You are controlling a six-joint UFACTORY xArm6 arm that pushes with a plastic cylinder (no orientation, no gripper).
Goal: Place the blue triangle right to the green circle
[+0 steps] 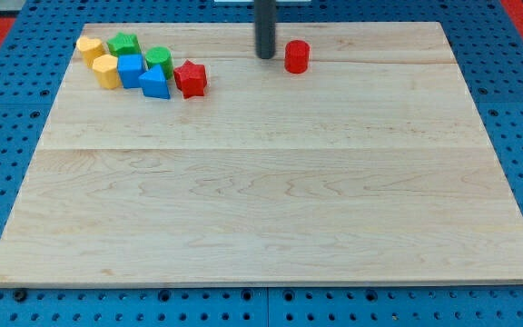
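The blue triangle [153,84] lies at the board's upper left, just below the green circle [159,59] and touching it. A red star [190,78] sits right of the triangle. My tip [265,56] rests on the board near the top middle, well to the right of this cluster and just left of a red cylinder [297,56]. The rod rises out of the view's top.
A blue cube [130,70], a green star [123,44], a yellow heart-like block [89,47] and a yellow hexagon [106,70] crowd the cluster's left side. The wooden board [261,182] lies on a blue pegboard with red edges at the top corners.
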